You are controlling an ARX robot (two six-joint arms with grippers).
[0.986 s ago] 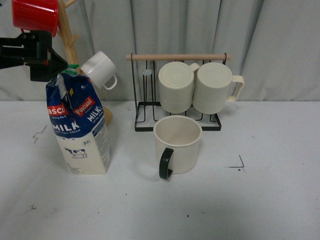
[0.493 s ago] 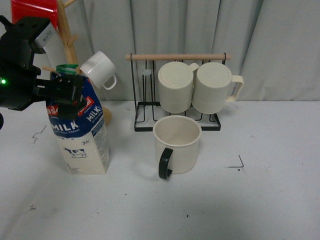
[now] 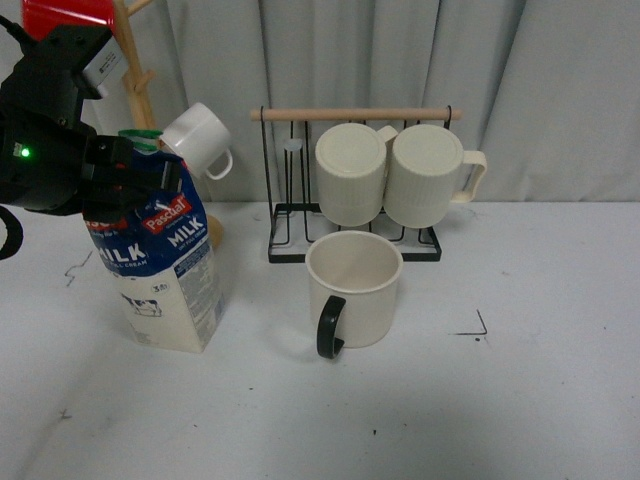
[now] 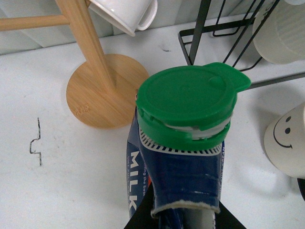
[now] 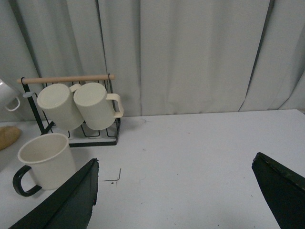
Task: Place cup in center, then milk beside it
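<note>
The milk, a blue-and-white carton with a green cap, stands at the left of the white table and tilts a little. My left gripper is closing on its top. In the left wrist view the green cap and blue gable sit between the gripper's black fingers. The cup, a cream mug with a black handle, stands upright in front of the rack, right of the milk; its smiley face shows in the left wrist view. A black corner mark lies right of the cup. My right gripper is open and empty above bare table, right of the cup.
A black wire rack with a wooden bar holds two ribbed cream mugs behind the cup. A wooden mug tree behind the milk carries a small white cup and a red cup. A grey curtain hangs behind the table.
My left gripper has come down from the upper left onto the milk's top and is closing on it. The carton now tilts slightly. The cup has not moved.
</note>
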